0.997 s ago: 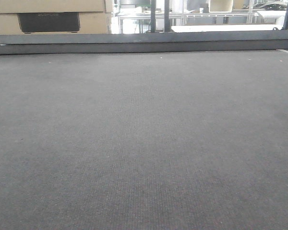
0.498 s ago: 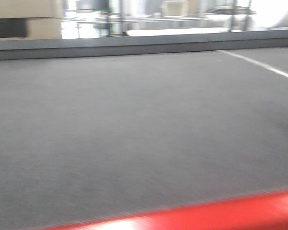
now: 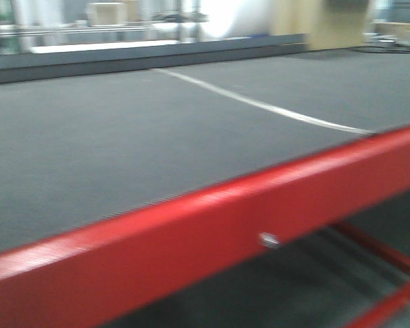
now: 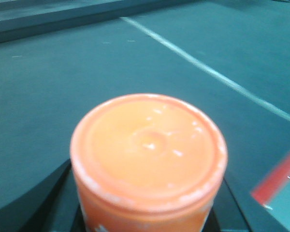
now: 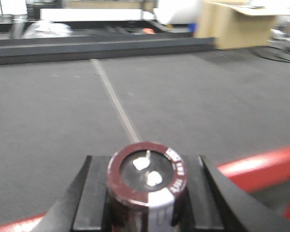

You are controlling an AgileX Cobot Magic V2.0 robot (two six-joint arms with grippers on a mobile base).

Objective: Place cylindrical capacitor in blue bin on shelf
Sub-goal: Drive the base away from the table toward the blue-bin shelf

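Jaws of the right gripper (image 5: 146, 198) pinch the capacitor (image 5: 147, 169), those of the left gripper (image 4: 146, 203) seemingly an orange pot (image 4: 148, 145); probably the carrying step, next the shelf must be found.

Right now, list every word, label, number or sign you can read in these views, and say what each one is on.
No text can be read here.
Capacitor: white print on the sleeve's top edge, too blurred to read.
Orange jar: nothing printed on the lid.
Red rail: no lettering.
Box: no marking can be made out.
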